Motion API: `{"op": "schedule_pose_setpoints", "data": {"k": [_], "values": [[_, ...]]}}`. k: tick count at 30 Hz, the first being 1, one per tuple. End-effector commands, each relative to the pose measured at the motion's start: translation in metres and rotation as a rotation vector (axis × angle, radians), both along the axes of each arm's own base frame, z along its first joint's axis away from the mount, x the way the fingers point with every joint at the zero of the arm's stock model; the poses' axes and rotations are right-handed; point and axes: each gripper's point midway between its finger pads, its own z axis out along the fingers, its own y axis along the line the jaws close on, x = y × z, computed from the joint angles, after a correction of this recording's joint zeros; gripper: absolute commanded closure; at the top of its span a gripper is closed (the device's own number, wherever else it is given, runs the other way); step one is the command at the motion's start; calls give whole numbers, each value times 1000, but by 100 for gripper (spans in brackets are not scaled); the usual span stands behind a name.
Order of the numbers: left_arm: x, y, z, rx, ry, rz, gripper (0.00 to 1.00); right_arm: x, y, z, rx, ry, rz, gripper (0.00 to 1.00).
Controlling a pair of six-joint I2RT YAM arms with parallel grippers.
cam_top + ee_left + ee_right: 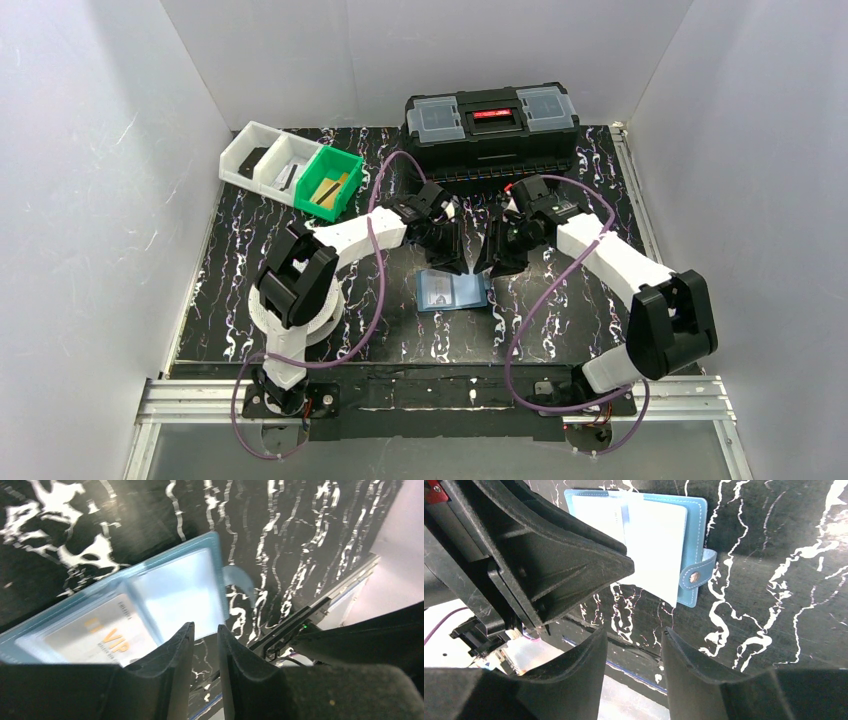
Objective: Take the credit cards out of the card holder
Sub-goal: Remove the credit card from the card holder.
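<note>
The blue card holder point(452, 291) lies open and flat on the black marbled table, between and just in front of both grippers. In the left wrist view the holder point(180, 592) shows clear sleeves, and a pale card with orange "VIP" lettering point(97, 637) sits in the left sleeve. In the right wrist view the holder point(659, 535) shows pale pages and a snap strap point(696, 575). My left gripper point(452, 262) point(205, 627) hovers over the holder's far edge, its jaws slightly apart and empty. My right gripper point(492, 268) point(634, 630) is open and empty beside the holder's right edge.
A large black toolbox point(492, 125) stands at the back. A green bin point(328, 182) and white bins point(265, 155) stand at the back left. White walls enclose the table. A metal rail point(440, 395) runs along the near edge.
</note>
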Motion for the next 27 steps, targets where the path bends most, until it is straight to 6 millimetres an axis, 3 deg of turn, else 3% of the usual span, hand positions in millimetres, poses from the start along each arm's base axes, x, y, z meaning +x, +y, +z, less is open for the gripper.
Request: {"op": "schedule_pose_setpoints", "data": {"k": [1,5,9,16,27], "values": [[-5,35,9,72,-5,43,78,2,22,4,51,-5,63,49],[-7,65,1,103,11,97,77,1,41,-6,93,45,95,55],[-15,80,-7,118,25,100,77,7,54,-14,135,77,110,58],[-17,82,-16,128,42,106,81,10,66,-32,170,137,118,61],[-19,85,-35,168,76,98,89,4,66,-67,161,210,108,62]]}}
